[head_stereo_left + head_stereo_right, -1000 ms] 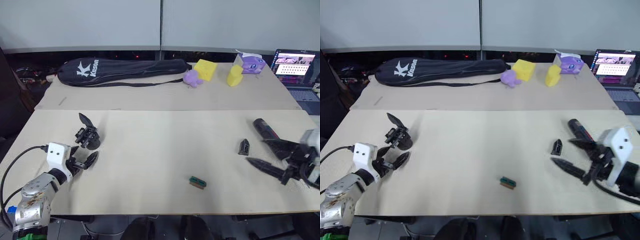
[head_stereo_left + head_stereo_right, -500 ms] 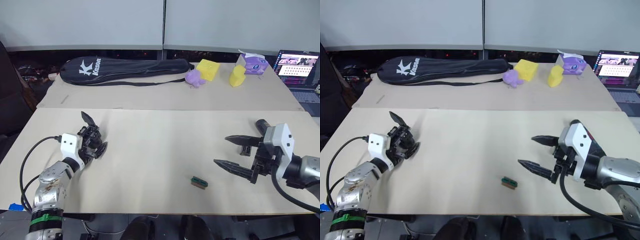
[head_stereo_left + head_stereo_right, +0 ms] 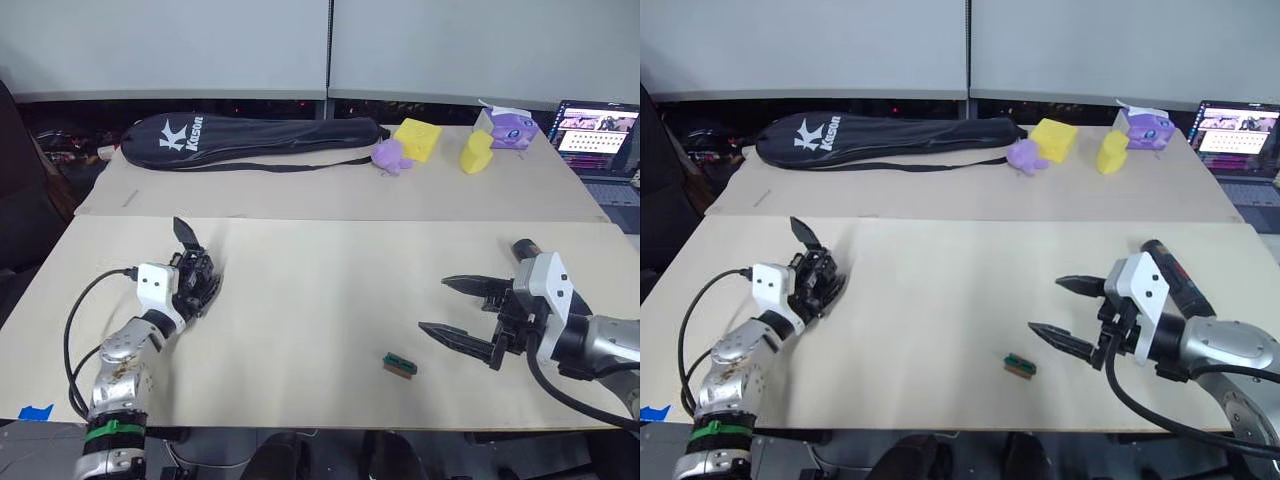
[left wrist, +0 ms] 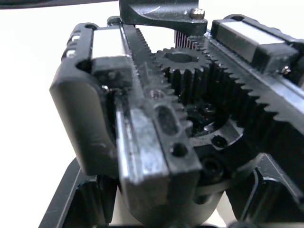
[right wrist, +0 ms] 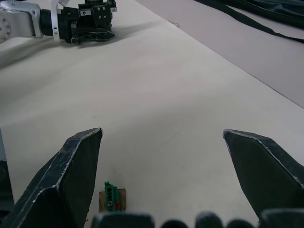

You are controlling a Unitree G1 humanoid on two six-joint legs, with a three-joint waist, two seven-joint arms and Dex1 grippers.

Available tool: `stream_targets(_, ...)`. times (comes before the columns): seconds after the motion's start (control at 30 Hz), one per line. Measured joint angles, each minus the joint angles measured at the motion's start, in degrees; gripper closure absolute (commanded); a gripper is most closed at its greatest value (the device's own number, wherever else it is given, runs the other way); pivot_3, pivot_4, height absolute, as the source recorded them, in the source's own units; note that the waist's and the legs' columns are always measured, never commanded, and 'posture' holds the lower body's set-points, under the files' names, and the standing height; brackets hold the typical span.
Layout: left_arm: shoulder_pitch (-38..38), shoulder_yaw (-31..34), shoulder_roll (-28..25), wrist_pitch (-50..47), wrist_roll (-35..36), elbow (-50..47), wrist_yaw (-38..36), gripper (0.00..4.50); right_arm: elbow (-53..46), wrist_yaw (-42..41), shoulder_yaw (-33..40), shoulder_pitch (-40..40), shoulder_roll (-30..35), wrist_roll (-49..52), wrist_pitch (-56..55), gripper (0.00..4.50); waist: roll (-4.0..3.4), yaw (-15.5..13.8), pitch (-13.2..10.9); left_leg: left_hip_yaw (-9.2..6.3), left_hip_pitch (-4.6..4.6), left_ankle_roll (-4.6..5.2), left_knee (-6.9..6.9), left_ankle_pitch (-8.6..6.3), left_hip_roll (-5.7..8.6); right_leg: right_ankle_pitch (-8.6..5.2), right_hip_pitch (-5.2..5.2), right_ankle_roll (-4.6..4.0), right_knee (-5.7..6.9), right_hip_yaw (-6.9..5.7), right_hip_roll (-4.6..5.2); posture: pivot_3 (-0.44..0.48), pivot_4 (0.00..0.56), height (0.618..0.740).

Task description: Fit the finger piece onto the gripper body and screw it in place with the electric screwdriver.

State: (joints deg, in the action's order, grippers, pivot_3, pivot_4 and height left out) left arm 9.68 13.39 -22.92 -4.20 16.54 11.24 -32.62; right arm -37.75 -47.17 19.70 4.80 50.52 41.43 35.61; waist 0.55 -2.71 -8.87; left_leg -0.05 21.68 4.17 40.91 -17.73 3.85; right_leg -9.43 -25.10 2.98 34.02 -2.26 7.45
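The left gripper [image 3: 820, 288] is pressed up around the gripper body [image 3: 196, 272] at the table's [image 3: 320, 290] left side, its jaws clamped on it. The right gripper [image 3: 458, 311], jaws spread wide and empty, hovers near the green block [image 3: 399, 364], with the electric screwdriver [image 3: 1172, 272] lying just behind its arm.

The gripper body [image 3: 193, 277] sits on the table [image 3: 320, 290] at the left, with the left gripper [image 3: 196, 290] right at it. The small block [image 3: 398, 364] lies nearer the front, just left of the right gripper [image 3: 456, 312] (the electric screwdriver [image 3: 1170, 270] is behind that arm). The long bag [image 3: 245, 132] lies far back.
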Motion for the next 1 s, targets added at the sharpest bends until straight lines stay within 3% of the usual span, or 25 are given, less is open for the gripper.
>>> stream_targets(0.23,-0.75,-14.36,9.77,-3.86,-5.11,-12.86,4.67,2.08,-0.42,0.79,-1.32,0.37,-0.82,-2.06,-0.70,0.00,0.13,-0.77,-0.08,-0.07,0.39,0.07,0.28,0.00,0.20,0.06,-0.16,0.10,0.00,0.00,0.01,0.000,0.150,0.723)
stream_targets(0.53,6.23,-20.32,17.11,-2.06,-14.02,-4.02,13.90,2.08,1.03,2.32,-6.46,0.34,-3.57,-8.40,-3.60,0.00,0.16,0.08,-0.10,-0.07,0.29,0.11,0.28,0.13,0.19,0.09,-0.10,0.07,0.07,0.00,-0.03,0.000,0.150,0.723)
stream_targets(0.57,6.39,-20.52,17.18,-1.90,-14.23,-3.79,13.82,1.58,1.18,2.42,-6.76,0.29,-3.99,-8.80,-3.99,0.00,0.16,0.10,-0.09,-0.08,0.29,0.13,0.29,0.12,0.19,0.09,-0.09,0.08,0.07,0.01,-0.03,0.000,0.150,0.723)
stream_targets(0.67,6.26,-20.44,15.88,-1.72,-12.59,-3.79,10.56,0.20,1.43,2.78,-7.52,0.31,-4.97,-9.82,-4.67,0.00,0.14,0.23,-0.08,-0.08,0.26,0.13,0.28,0.11,0.19,0.09,-0.10,0.08,0.08,0.01,-0.03,0.000,0.150,0.723)
stream_targets(0.7,6.13,-20.35,14.99,-1.91,-11.59,-3.99,8.85,0.05,1.57,2.89,-7.62,0.31,-5.21,-10.02,-4.91,0.00,0.13,0.27,-0.08,-0.08,0.23,0.13,0.27,0.11,0.19,0.09,-0.10,0.08,0.08,0.01,-0.03,0.000,0.150,0.723)
stream_targets(1.0,8.37,-18.81,-1.53,-3.33,-2.49,-0.51,-17.49,0.05,2.63,3.54,-7.71,0.16,-6.28,-11.03,-5.15,0.00,0.08,1.31,-0.05,-0.05,0.03,0.05,0.12,0.17,0.18,0.07,-0.06,0.05,0.16,0.02,-0.12,0.000,0.150,0.723)
